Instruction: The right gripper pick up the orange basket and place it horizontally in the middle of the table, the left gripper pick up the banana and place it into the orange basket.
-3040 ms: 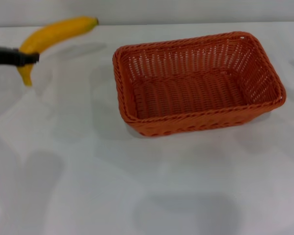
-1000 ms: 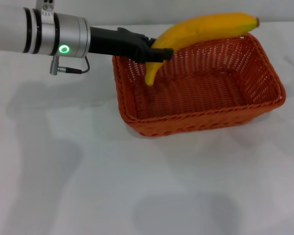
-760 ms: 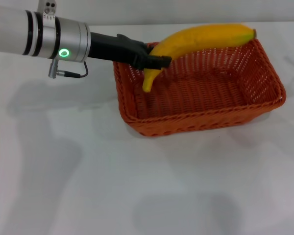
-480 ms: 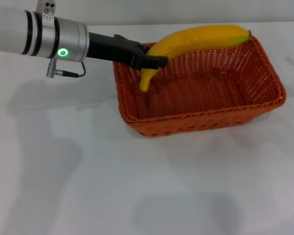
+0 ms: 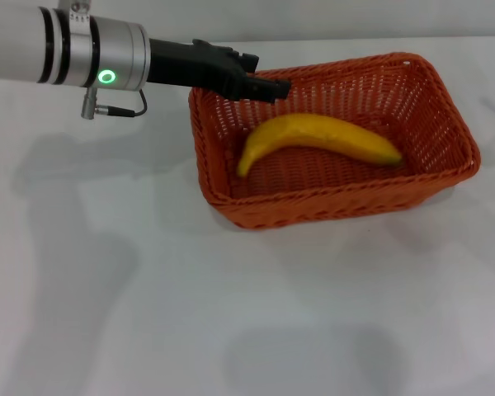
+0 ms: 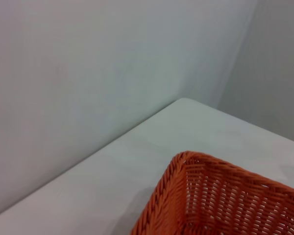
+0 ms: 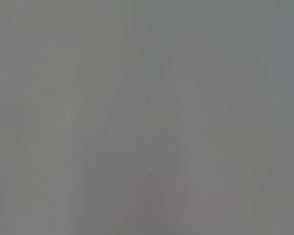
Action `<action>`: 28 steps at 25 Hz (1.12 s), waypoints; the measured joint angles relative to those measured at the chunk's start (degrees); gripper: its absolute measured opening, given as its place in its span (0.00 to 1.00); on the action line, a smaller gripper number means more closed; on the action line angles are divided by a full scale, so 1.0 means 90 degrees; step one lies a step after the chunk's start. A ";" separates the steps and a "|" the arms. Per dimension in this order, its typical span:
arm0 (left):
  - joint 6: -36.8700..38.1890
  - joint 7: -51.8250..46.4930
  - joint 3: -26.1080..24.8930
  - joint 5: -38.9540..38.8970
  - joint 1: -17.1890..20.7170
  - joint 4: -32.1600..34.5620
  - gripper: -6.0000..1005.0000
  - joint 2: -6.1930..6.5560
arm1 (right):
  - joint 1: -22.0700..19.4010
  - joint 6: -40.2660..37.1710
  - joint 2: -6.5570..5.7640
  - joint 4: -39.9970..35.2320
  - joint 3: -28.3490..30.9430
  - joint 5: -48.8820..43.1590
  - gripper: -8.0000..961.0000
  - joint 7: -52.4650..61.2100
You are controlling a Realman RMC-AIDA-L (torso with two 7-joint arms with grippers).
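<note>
The orange basket [image 5: 338, 198] stands lengthwise across the white table [image 5: 231, 313], a little right of the middle. Inside it, flat on the woven bottom, lies the yellow banana [image 5: 318, 136]. My left gripper [image 5: 268, 82] hovers over the basket's back left corner, above the banana's stem end and apart from it, open and holding nothing. One corner of the basket [image 6: 220, 196] shows in the left wrist view, with none of the fingers. The right gripper is out of view, and its wrist view is plain grey.
The left arm [image 5: 74, 54], with its green light, reaches in from the left over the table's far side. A pale wall [image 6: 112, 63] rises behind the table's back edge.
The left gripper carried the banana from the far left to above the basket and let it go. The banana dropped onto the basket's bottom.
</note>
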 joint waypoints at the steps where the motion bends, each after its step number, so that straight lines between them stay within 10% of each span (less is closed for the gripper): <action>1: 0.0000 0.0032 0.0000 -0.0022 0.0000 0.0000 0.66 0.0001 | -0.0001 -0.0009 0.0000 0.0000 0.0000 0.0000 0.89 -0.0001; 12: 0.0030 0.2105 -0.0005 -0.2900 0.0674 0.0352 0.86 -0.0036 | -0.0011 0.0021 0.0000 0.0058 -0.0001 0.0001 0.89 -0.0150; 19: 0.0821 0.5139 -0.0011 -0.7186 0.2088 0.1856 0.86 -0.0035 | -0.0028 0.0032 0.0000 0.0110 0.0000 0.0001 0.89 -0.0162; 28: 0.1075 0.7902 -0.0020 -1.0031 0.3394 0.3477 0.85 -0.0041 | -0.0120 0.0327 -0.0006 0.0148 0.0126 0.0048 0.89 -0.0160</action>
